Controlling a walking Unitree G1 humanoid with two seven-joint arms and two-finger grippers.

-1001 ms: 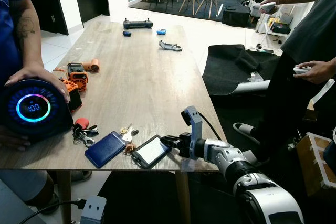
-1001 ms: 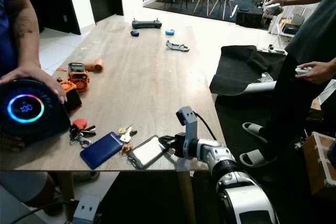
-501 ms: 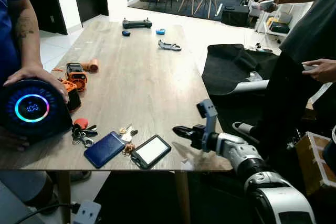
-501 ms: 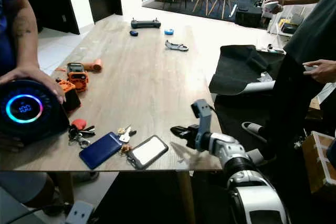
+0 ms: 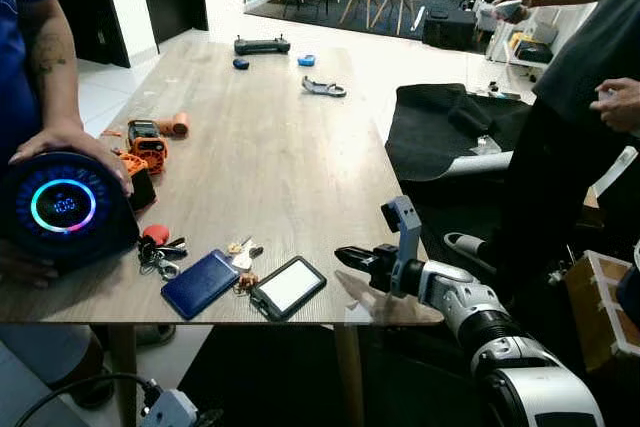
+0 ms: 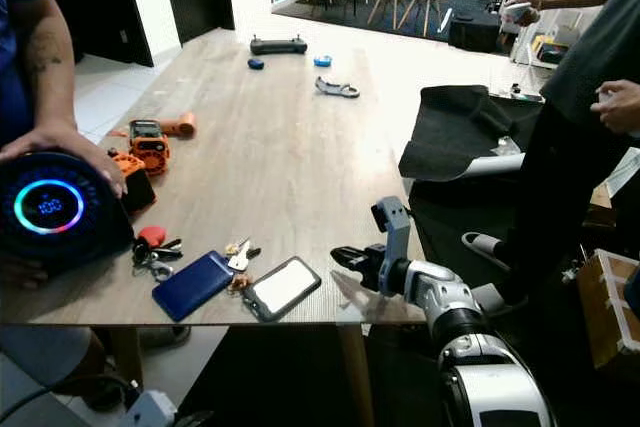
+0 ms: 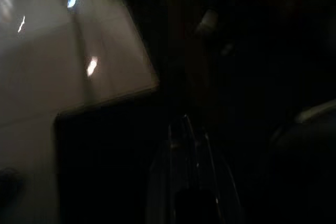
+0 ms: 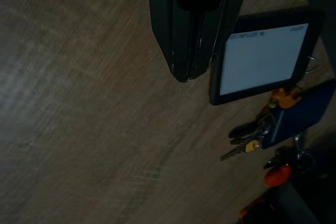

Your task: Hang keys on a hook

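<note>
Near the wooden table's (image 5: 270, 147) front edge lies a bunch of keys (image 5: 241, 248) with a gold key. It is joined to a blue card holder (image 5: 200, 283) and a black badge holder with a white card (image 5: 288, 287). A second bunch with a red tag (image 5: 157, 244) lies further left. My right gripper (image 5: 346, 255) is shut and hovers low over the table, a little right of the badge holder and apart from it. The right wrist view looks past the shut fingers (image 8: 181, 51) at the badge holder (image 8: 260, 59) and the keys (image 8: 247, 142). My left gripper (image 7: 184, 135) hangs in the dark below the table.
At the left a person in blue holds a round black speaker (image 5: 62, 207) with a glowing ring. Orange tools (image 5: 148, 142) lie behind it. A controller (image 5: 262, 44) and small items sit at the far end. A person (image 5: 590, 97) stands at the right beside a black cloth (image 5: 450, 127).
My right gripper has drawn back to the right from the badge holder, whose edge it touched one second ago. The keys and holders lie where they were.
</note>
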